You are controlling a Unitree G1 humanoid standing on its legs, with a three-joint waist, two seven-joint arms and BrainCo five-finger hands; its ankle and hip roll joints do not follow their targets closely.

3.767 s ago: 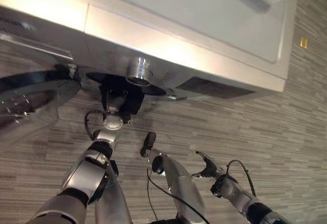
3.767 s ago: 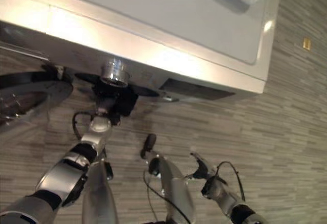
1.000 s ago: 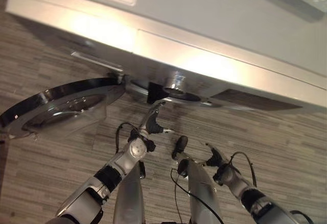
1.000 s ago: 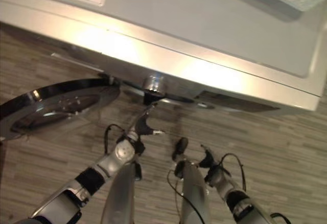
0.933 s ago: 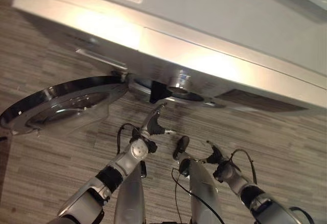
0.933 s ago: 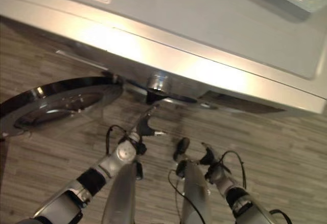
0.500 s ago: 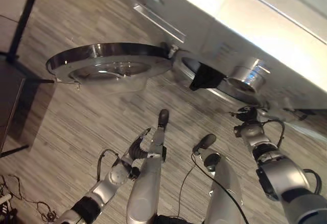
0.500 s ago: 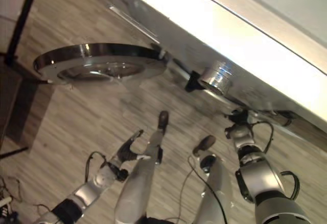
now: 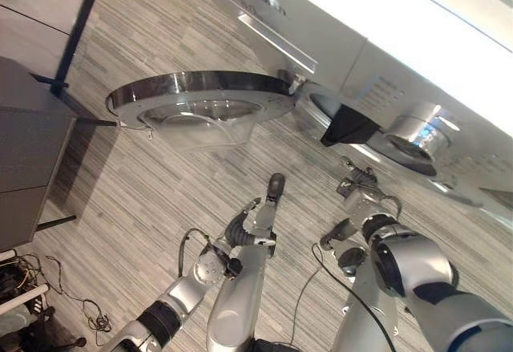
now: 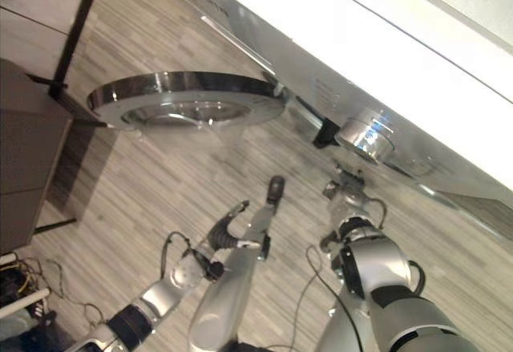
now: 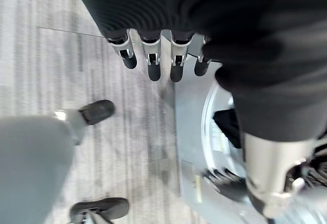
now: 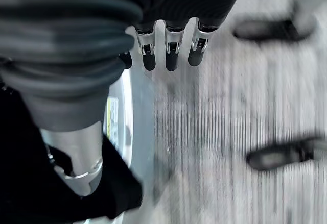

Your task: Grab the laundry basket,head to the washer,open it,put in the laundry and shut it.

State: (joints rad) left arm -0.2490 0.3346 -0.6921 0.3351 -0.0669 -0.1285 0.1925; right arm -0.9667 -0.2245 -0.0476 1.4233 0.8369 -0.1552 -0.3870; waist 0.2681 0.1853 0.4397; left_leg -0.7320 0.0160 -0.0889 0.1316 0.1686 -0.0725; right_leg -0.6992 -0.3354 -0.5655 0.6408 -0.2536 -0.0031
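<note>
The silver washer [image 9: 337, 39] runs across the upper right, and its round glass door [image 9: 200, 99] stands swung wide open to the left. A dark piece of laundry [image 9: 349, 127] lies in the drum mouth and hangs over its rim; it also shows as dark cloth [image 12: 117, 183] in the right wrist view. My right hand [image 9: 357, 190] is just below that opening, fingers [image 12: 171, 55] relaxed and holding nothing. My left hand [image 9: 240, 228] is low over the floor, away from the washer, with its fingers [image 11: 153, 63] straight and empty.
A chrome control knob [image 9: 413, 131] sticks out right of the drum mouth, and a drawer handle [image 9: 272, 31] sits above the door. A dark cabinet [image 9: 32, 167] and a black post [image 9: 76, 39] stand at the left. Loose cords [image 9: 48, 304] lie on the wood-look floor.
The camera has swung left. My left hand has come away from the drum mouth and risen a little. My right hand has dropped to just under the opening.
</note>
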